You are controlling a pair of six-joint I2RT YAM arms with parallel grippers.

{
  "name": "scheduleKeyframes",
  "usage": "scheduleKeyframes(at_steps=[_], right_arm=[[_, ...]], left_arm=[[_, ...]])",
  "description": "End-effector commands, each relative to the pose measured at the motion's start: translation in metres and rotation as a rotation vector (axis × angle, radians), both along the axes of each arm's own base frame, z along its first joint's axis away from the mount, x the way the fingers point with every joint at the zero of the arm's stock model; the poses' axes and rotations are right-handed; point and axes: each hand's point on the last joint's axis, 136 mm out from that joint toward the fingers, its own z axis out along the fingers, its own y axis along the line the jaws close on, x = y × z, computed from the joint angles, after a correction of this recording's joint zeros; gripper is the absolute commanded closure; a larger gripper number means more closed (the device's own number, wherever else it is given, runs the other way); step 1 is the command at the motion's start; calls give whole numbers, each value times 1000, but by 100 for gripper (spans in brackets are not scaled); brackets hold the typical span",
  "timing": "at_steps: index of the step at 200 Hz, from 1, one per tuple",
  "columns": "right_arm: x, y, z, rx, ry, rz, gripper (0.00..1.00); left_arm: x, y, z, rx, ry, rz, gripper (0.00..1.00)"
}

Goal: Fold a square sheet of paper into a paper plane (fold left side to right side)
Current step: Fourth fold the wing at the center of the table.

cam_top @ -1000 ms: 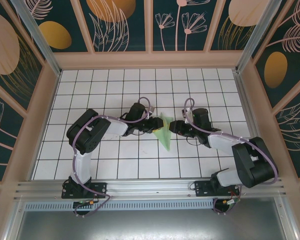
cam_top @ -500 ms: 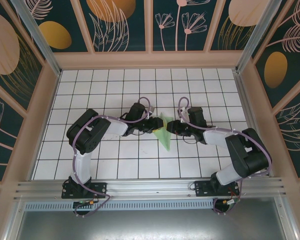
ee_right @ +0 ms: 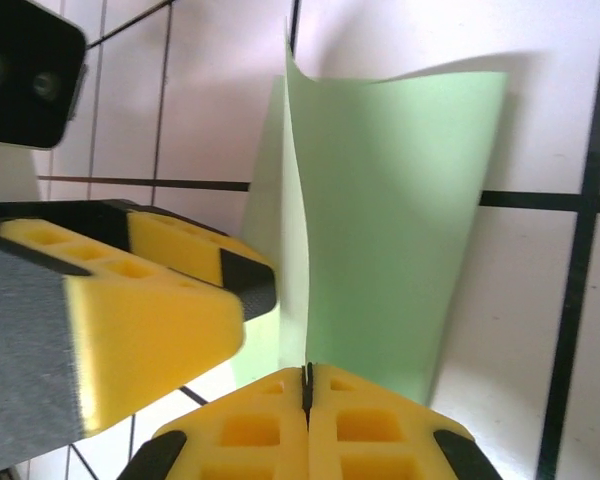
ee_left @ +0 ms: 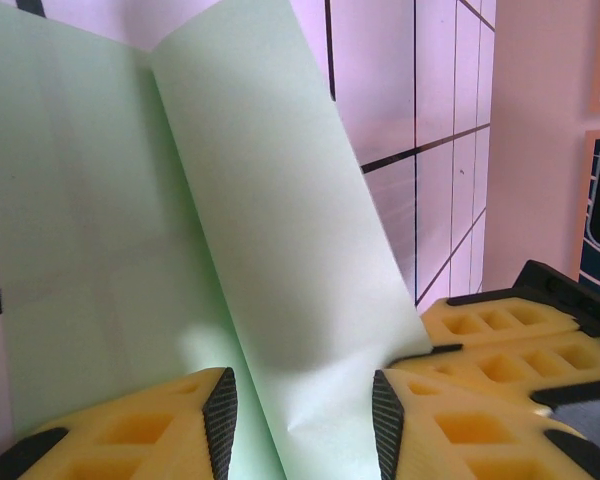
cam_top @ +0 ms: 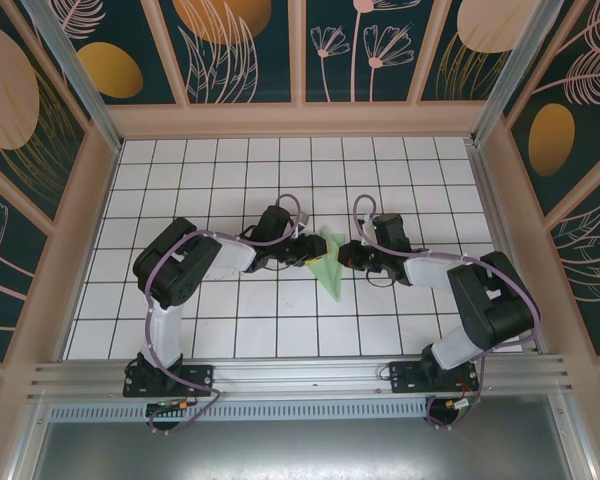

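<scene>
Near the middle of the white tiled surface (cam_top: 180,180), well clear of all four edges, lay the sheet of paper (cam_top: 328,272), pale mint green and already creased into a narrower shape whose point aimed at the near edge. Both arms reached inward and met over it. The left tool (cam_top: 307,252) came at the paper from the left edge's side and the right tool (cam_top: 346,252) from the right edge's side, with the sheet between them. From the left wrist, the left tool (ee_left: 302,425) had its yellow fingers (ee_left: 130,440) standing apart. One flap of the sheet (ee_left: 280,230) rose along a crease and passed through the gap between the black pads, and neither pad pinched it. The other half lay flat on the tiles to the left of that crease. From the right wrist, the right tool (ee_right: 306,385) had its fingers pressed together, with the thin edge of the upright flap (ee_right: 400,220) running straight down into the seam between them, so it was clamped on the paper. In that same view one yellow finger (ee_right: 180,290) of the left tool sat just beside the flap on its left, its black tip at or very near the paper; whether it touched could not be told.
</scene>
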Motion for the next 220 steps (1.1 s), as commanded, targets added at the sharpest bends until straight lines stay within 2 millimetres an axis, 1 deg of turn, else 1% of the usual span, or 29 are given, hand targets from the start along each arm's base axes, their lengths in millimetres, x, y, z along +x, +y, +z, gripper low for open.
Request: scheduleKeyframes(at_steps=[1, 32, 77, 156, 178, 197, 199, 202, 220], right_arm=[[6, -4, -7, -61, -7, -6, 94], [8, -6, -15, -88, 6, -13, 94], [10, -6, -21, -105, 15, -9, 94], [3, -6, -38, -139, 62, 7, 94], [0, -7, -43, -163, 85, 8, 94], [-2, -7, -48, -178, 105, 9, 94], [-2, -8, -49, -179, 107, 9, 94], [-3, -8, -50, -182, 112, 10, 94], [-5, -9, -54, -198, 128, 12, 94]], left_arm=[[-3, 8, -25, 77, 28, 12, 56], [-3, 8, -25, 79, 28, 10, 56], [-3, 8, -25, 78, 28, 8, 56], [-3, 8, -26, 78, 28, 7, 56], [-2, 7, -19, 74, 10, 1, 55], [-1, 11, -12, 93, -13, 1, 52], [4, 8, -5, 85, -31, 1, 52], [7, 7, 0, 84, -43, 3, 52], [15, 15, 13, 120, -81, 19, 49]])
